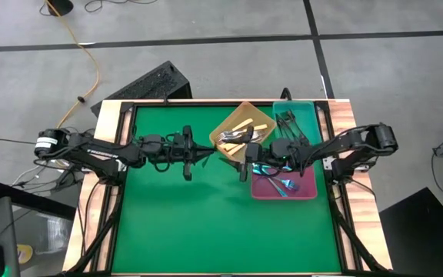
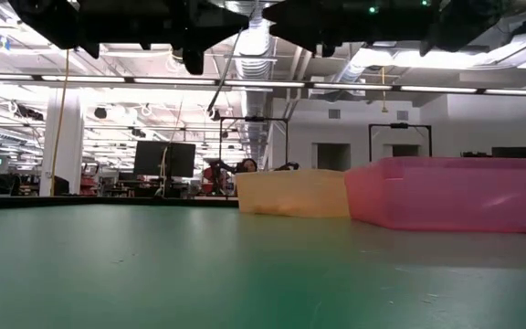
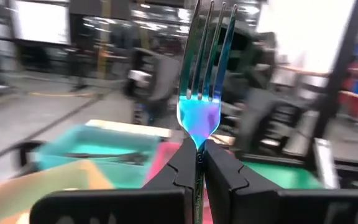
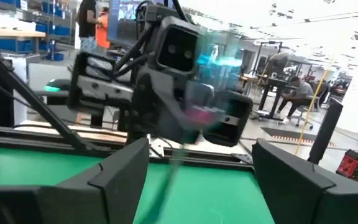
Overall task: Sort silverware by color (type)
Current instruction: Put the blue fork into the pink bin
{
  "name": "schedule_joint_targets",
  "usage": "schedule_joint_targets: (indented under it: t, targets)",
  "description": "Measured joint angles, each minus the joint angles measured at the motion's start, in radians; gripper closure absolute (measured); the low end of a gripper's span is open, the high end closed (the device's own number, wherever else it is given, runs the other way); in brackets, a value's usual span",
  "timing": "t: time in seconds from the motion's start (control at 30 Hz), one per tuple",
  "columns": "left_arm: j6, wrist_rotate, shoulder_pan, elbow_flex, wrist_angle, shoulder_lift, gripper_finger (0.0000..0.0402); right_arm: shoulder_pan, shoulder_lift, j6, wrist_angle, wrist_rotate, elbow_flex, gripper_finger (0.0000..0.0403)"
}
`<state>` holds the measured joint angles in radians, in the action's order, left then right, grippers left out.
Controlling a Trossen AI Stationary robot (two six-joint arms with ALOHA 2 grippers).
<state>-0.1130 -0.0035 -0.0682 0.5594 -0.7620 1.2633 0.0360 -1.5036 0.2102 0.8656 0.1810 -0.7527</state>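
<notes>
My left gripper (image 3: 199,163) is shut on a shiny blue-teal fork (image 3: 201,93). It hovers over the green mat's middle (image 1: 208,151), pointing level toward the table's right. My right gripper (image 4: 201,174) faces it from the right (image 1: 233,158), open, with nothing between its fingers. The orange tray (image 1: 237,115) holds cream-handled forks (image 1: 241,132). Black forks (image 1: 287,121) lie in the teal tray (image 1: 314,123), and blue-teal forks (image 1: 283,185) in the pink tray (image 1: 308,192). My left gripper pinches the fork's neck (image 3: 199,144), just behind the tine head, between its two fingers. The fork stands across the fingers, tines sticking up above them. The handle hangs below the fingers. The fork is upright and clear of the mat.
The three trays crowd the mat's right half, the orange tray (image 2: 290,194) and the pink tray (image 2: 455,194) side by side. The mat's left and near parts (image 1: 175,223) are bare green. Both arms meet over the middle, in front of the orange tray.
</notes>
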Motion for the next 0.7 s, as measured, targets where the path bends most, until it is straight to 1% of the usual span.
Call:
schedule_joint_targets:
  t: [0.13, 0.23, 0.37, 0.53, 0.63, 0.7]
  targets:
    - [0.043, -0.138, -0.001, 0.0, -0.003, 0.011, 0.0401, 0.0, -0.045, 0.0, 0.003, 0.023, -0.05, 0.0097]
    - [0.06, -0.169, -0.001, 0.0, -0.013, 0.029, 0.0401, 0.0, -0.075, 0.0, -0.002, 0.072, -0.092, 0.0097]
    - [0.08, -0.227, 0.011, 0.001, -0.008, 0.05, 0.0401, 0.0, -0.089, 0.005, -0.018, 0.18, -0.134, 0.0097]
    - [0.135, -0.35, 0.041, 0.0, -0.035, 0.049, 0.0401, 0.0, -0.088, -0.008, -0.02, 0.193, -0.152, 0.0099]
    - [0.136, -0.368, 0.05, 0.0, -0.08, 0.048, 0.0401, 0.001, -0.088, -0.018, -0.023, 0.193, -0.158, 0.0111]
    - [0.136, -0.368, 0.05, 0.0, -0.078, 0.047, 0.0401, 0.001, -0.088, -0.019, -0.019, 0.192, -0.161, 0.012]
